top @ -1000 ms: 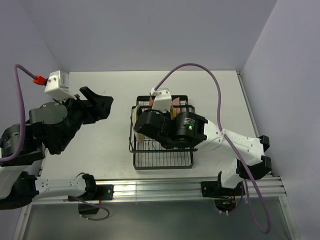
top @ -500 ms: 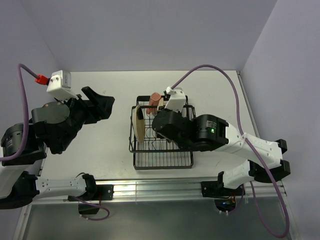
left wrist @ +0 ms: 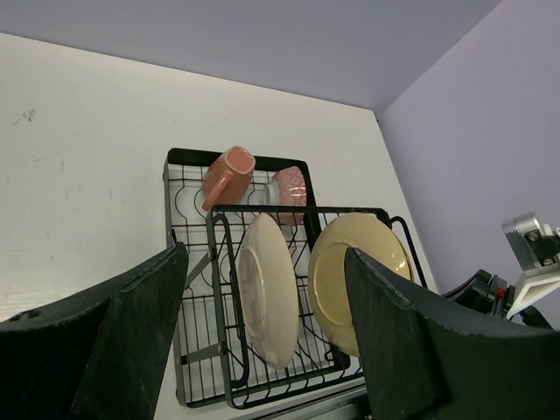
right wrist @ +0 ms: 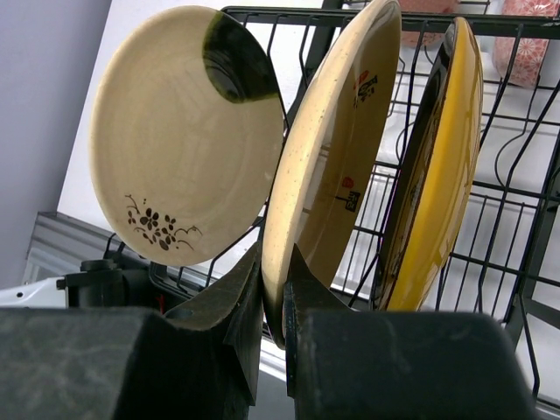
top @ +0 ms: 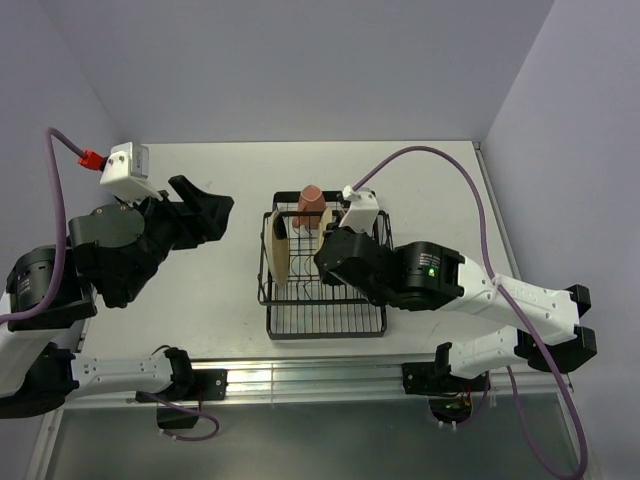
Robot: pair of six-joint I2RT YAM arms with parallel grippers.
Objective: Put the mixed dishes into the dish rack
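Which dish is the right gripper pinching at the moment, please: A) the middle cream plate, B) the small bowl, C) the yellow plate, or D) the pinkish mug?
A: in the right wrist view the right gripper is closed on the rim of the middle cream plate.

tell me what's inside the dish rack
Three plates on edge: flowered cream plate, middle cream plate pinched by the right end effector, yellow plate. Mug and patterned bowl at the far end. Right arm hides part from above.
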